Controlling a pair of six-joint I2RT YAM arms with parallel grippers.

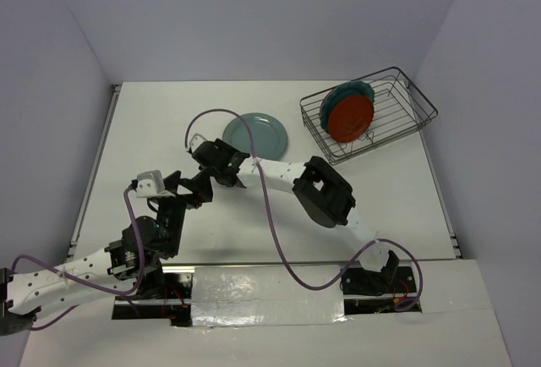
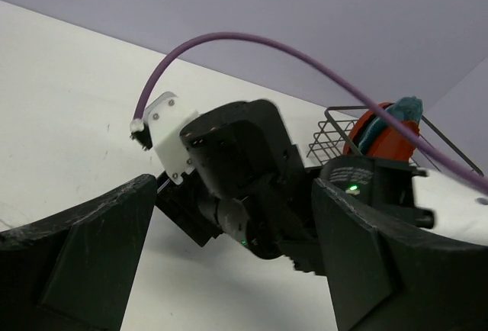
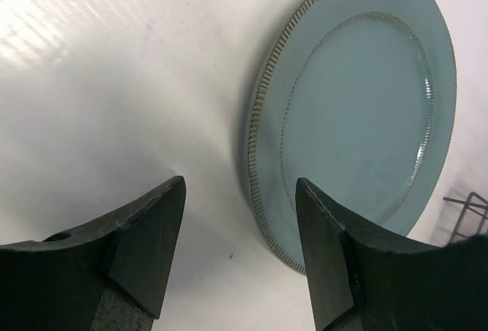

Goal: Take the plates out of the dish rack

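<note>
From above we see the pale plate (image 1: pixel 256 133) flat on the table (image 1: pixel 169 122), a red-orange plate (image 1: pixel 351 118) and a teal plate (image 1: pixel 332 106) upright in the dish rack (image 1: pixel 424 99); at the left wrist, the left end effector (image 2: pixel 232 216) gapes wide, empty; at the right wrist, the right end effector (image 3: pixel 240 216) stands open, empty, just beside the pale plate.

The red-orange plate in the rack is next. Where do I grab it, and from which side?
Probably its upper rim, from above. The red-orange plate stands on edge in the dish rack, so only that rim is clear of the wires. A teal plate stands close behind, so the back finger has little room.
</note>
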